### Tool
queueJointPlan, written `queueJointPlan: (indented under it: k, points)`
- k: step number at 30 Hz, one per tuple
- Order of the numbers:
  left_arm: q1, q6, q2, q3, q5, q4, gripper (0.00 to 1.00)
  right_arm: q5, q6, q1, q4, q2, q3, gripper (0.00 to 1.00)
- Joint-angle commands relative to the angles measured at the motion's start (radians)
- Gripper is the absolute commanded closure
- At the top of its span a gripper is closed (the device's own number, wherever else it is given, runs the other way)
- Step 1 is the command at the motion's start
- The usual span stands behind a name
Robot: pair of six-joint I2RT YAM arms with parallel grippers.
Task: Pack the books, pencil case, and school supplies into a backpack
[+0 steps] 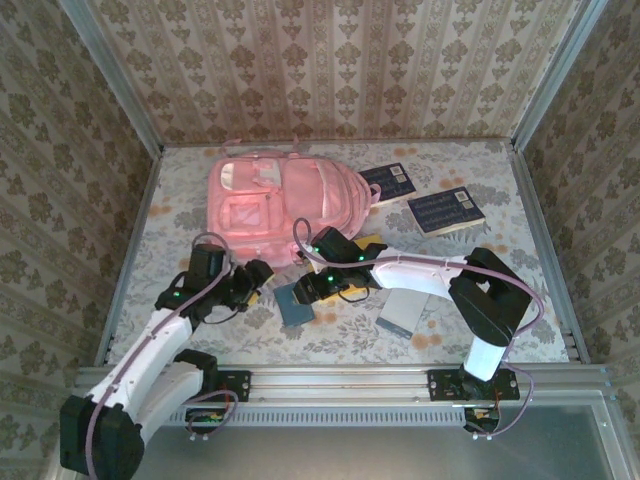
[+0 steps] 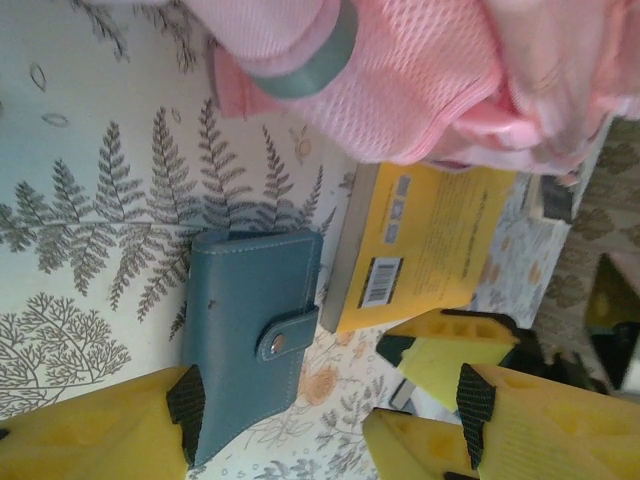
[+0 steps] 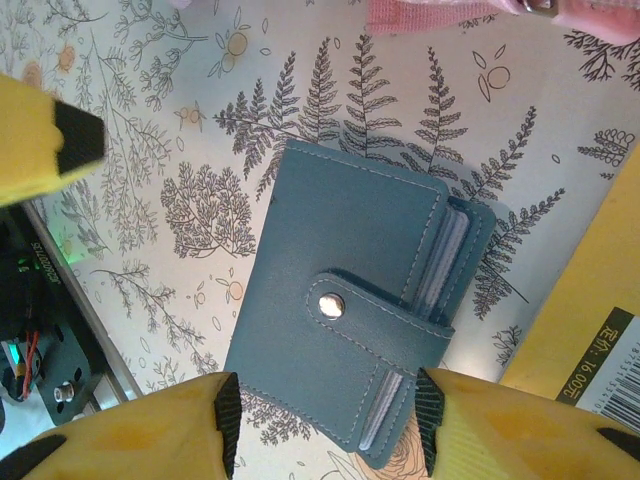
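Top external view: the backpack lies rear-centre on the table, with a navy book to its right.

Left wrist view: the left end effector is spread, with the teal case and yellow book ahead of it.

Right wrist view: the right end effector is spread astride the end of the teal case.

COUNT | pink backpack: 1 | navy book just right of the backpack, plus second navy book farther right of it: 2 | yellow book at the backpack's near edge: 1 | books in all: 3 | teal wallet nearer than the backpack: 1 | grey flat item near-right of the backpack: 1
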State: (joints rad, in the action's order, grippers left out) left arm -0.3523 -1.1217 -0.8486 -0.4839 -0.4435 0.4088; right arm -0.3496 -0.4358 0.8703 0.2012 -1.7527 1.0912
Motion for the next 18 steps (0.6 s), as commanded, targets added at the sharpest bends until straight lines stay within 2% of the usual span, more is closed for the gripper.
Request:
queueJointPlan:
  k: [1,3,8,11,18]
  points:
    - [-0.011,-0.031,-0.02,0.005,0.061,-0.005,0.31,0.034,-0.024,-0.002,0.03,-0.023,0.003,0.41]
    - [-0.017,-0.018,-0.035,0.01,0.087,0.006,0.33,0.044,-0.033,-0.001,0.047,-0.017,0.003,0.38]
    - [-0.059,0.026,-0.128,0.004,0.121,0.015,0.38,0.027,-0.093,-0.001,0.053,-0.022,-0.001,0.39]
    - [-0.094,0.049,-0.196,0.002,0.141,0.005,0.4,-0.01,-0.15,-0.006,0.012,-0.027,-0.022,0.41]
    - [-0.158,0.048,-0.328,0.034,0.132,-0.14,0.47,-0.1,-0.279,-0.007,-0.097,-0.099,-0.055,0.48]
